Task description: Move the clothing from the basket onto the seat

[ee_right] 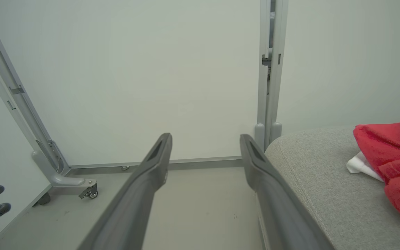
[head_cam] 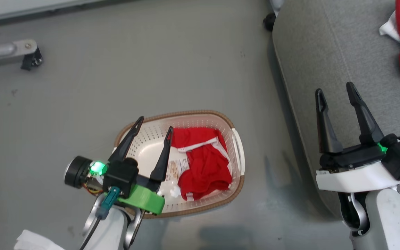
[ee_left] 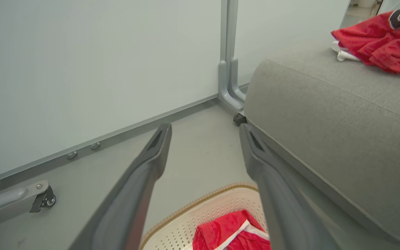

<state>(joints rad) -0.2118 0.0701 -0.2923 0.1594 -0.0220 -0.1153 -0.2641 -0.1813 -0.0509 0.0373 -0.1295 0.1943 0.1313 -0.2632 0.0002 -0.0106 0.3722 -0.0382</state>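
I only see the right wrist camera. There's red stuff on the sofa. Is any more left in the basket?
Observer: Yes, one red garment lies in the basket.
Child: Is the left gripper grabbing it?
Observer: No. The left gripper hovers open over the basket, holding nothing.
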